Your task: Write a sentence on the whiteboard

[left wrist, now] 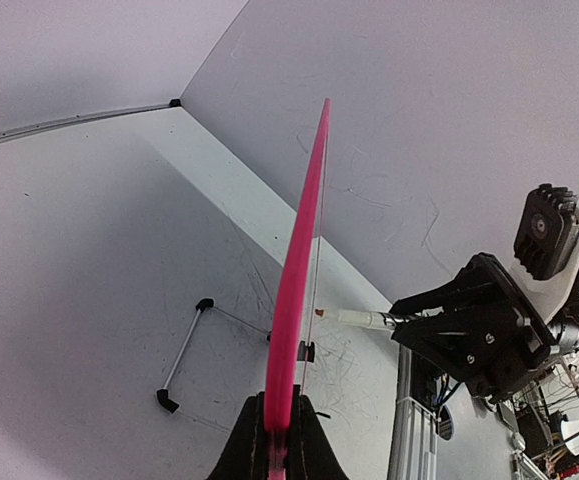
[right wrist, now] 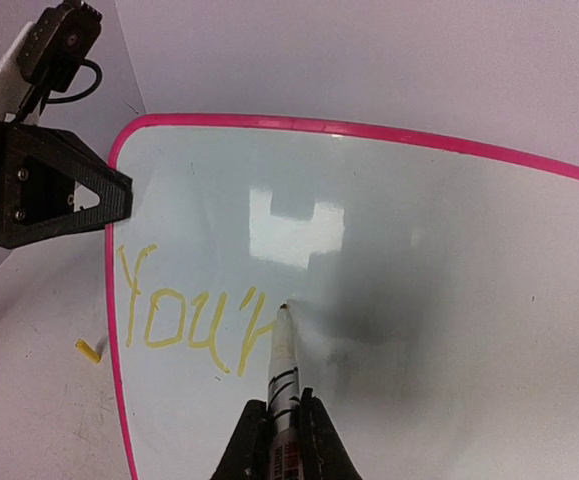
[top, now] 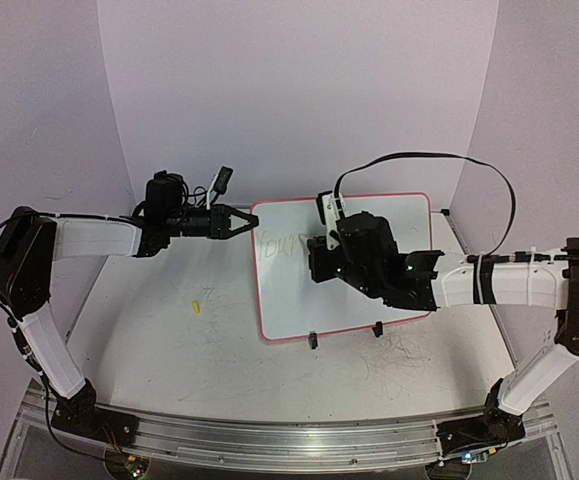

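We see the left gripper (top: 248,222) clamped on the left edge of the whiteboard (top: 299,300), near its far corner. The board sits in the middle of the table (top: 169,330). The right gripper (right wrist: 281,428) is closed around a marker (right wrist: 283,365), whose tip appears to touch the board just after "You'r", the start of the sentence (right wrist: 184,320). We judge two risks: a slipping left grip could let the board shift and skew the strokes, and the pale yellow ink may read faintly. The board is white, glossy and pink-rimmed.
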### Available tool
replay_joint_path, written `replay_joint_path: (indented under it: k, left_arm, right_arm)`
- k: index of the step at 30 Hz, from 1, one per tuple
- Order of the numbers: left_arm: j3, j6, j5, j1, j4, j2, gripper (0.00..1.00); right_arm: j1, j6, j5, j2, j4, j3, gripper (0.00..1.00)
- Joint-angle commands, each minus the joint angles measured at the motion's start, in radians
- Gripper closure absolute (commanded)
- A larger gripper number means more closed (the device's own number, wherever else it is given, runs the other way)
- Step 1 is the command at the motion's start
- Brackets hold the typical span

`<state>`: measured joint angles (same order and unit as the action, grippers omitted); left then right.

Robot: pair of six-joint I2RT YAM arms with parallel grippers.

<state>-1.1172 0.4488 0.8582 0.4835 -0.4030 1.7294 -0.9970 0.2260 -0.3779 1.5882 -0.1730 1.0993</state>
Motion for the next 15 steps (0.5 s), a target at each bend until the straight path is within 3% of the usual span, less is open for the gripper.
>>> replay_joint_path:
  k: [1,15]
  left_arm:
    - [-0.009,0.001,0.023,0.023,-0.003,-0.001,0.98]
    - [-0.009,0.002,0.025,0.023,-0.003,0.002,0.98]
  right_arm:
    - [0.005,-0.001,0.043,-0.048,-0.018,-0.032,1.00]
    - [0.005,0.025,-0.011,-0.003,-0.022,-0.029,1.00]
